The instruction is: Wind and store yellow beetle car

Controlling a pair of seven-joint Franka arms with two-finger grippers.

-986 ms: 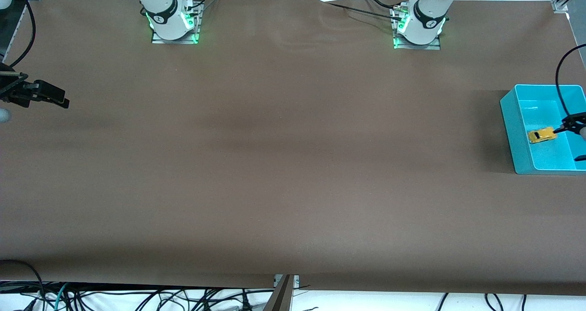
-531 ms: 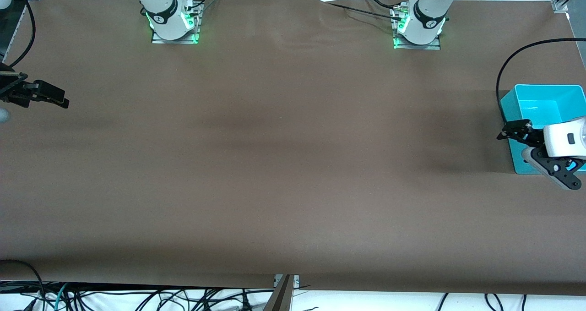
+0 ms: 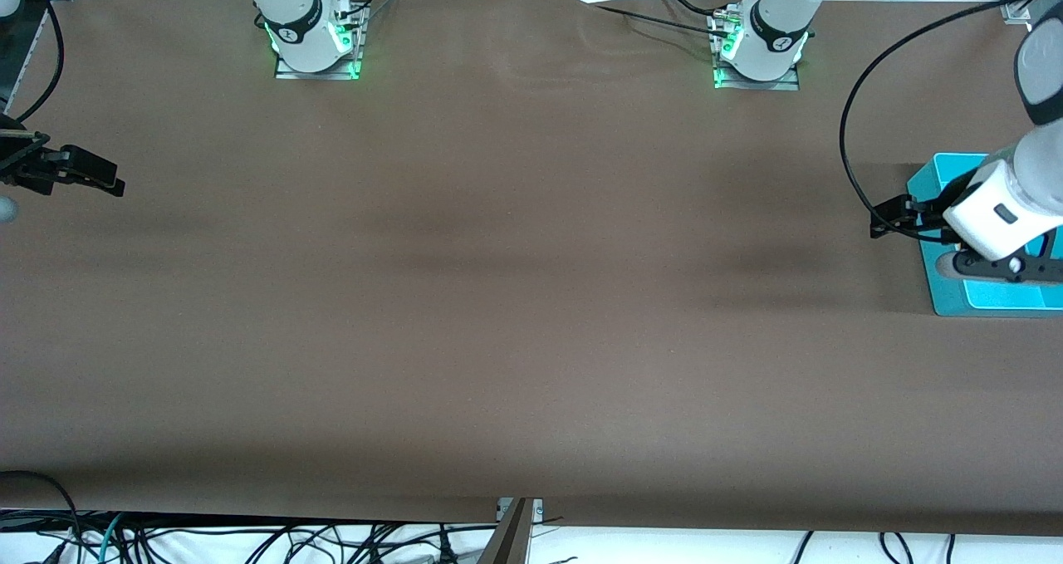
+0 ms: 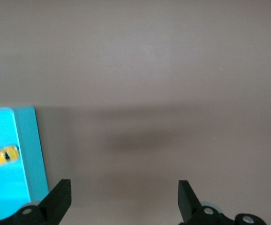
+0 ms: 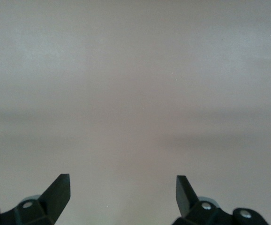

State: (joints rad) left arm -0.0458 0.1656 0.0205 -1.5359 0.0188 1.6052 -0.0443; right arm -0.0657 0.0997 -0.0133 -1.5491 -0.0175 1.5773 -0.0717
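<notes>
My left gripper (image 3: 889,219) hangs in the air over the bare brown table (image 3: 498,298), just beside the wall of the turquoise bin (image 3: 955,302) on the side facing the right arm's end. Its two fingers (image 4: 60,199) are spread wide apart with nothing between them; in my left wrist view only brown tabletop lies in the gap. The white wrist housing and its black mount sit over the bin and cover most of it in the front view, and a black cable (image 3: 847,132) loops up from the wrist toward the table's corner.

The yellow beetle car (image 4: 2,157) lies inside the bin on its floor, seen only in the left wrist view at the picture's edge, partly cut off; a dark window shows on it. It is clear of my fingers. The bin stands at the left arm's end of the table.

My right gripper (image 3: 91,174) waits over the right arm's end of the table, fingers (image 5: 58,194) likewise spread apart and empty, with plain brown tabletop under them.
</notes>
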